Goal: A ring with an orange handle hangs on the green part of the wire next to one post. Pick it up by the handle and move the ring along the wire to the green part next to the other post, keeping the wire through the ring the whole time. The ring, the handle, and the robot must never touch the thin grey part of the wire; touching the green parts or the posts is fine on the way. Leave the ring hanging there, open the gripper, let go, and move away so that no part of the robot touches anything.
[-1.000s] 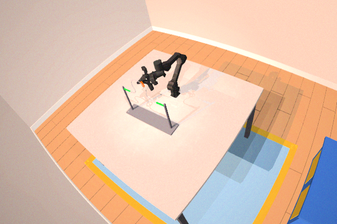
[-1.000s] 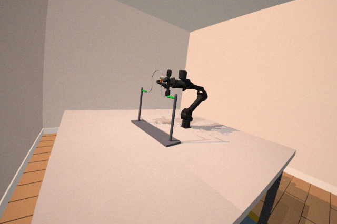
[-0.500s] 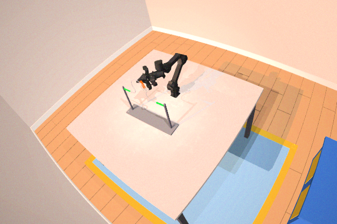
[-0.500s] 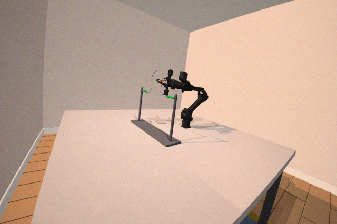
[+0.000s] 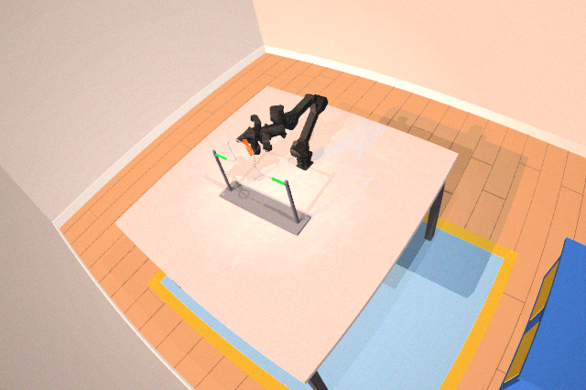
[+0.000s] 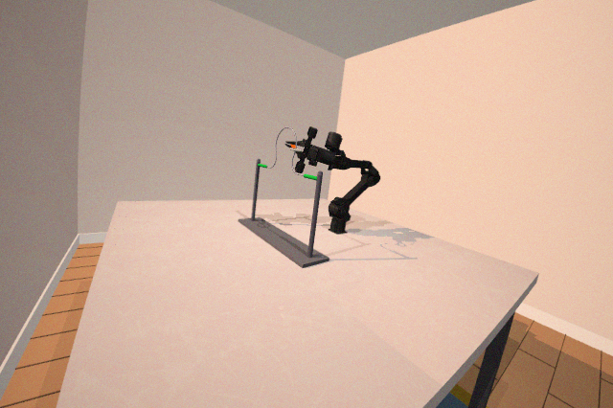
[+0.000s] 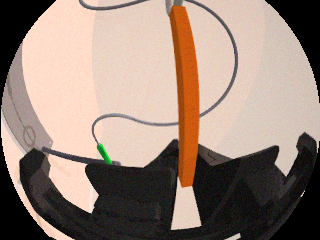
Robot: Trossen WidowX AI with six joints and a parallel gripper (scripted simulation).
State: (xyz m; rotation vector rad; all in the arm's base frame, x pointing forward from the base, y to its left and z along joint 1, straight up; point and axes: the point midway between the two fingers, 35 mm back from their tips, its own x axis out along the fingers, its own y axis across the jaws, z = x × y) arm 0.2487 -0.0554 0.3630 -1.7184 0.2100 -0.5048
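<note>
My gripper point(image 5: 247, 145) point(image 6: 292, 147) point(image 7: 180, 143) is shut on the lower end of the orange handle point(image 7: 188, 95). The ring point(image 7: 174, 5) is at the handle's far end; only a sliver shows at the wrist view's top edge, so I cannot tell how the wire sits in it. The thin grey wire point(image 6: 275, 146) point(image 7: 236, 60) arches and bends between a far green part point(image 5: 221, 157) point(image 6: 261, 166) and a near green part point(image 5: 279, 181) point(image 6: 310, 176). The handle is at the arch's near side, between the green parts. Any gap to the wire is too small to tell.
The far post point(image 5: 222, 170) point(image 6: 255, 191) and near post point(image 5: 291, 200) point(image 6: 315, 215) stand on a grey base point(image 5: 257, 208) point(image 6: 282, 242). The arm reaches in from behind the wire. The wire's lower bend passes behind the handle in the wrist view.
</note>
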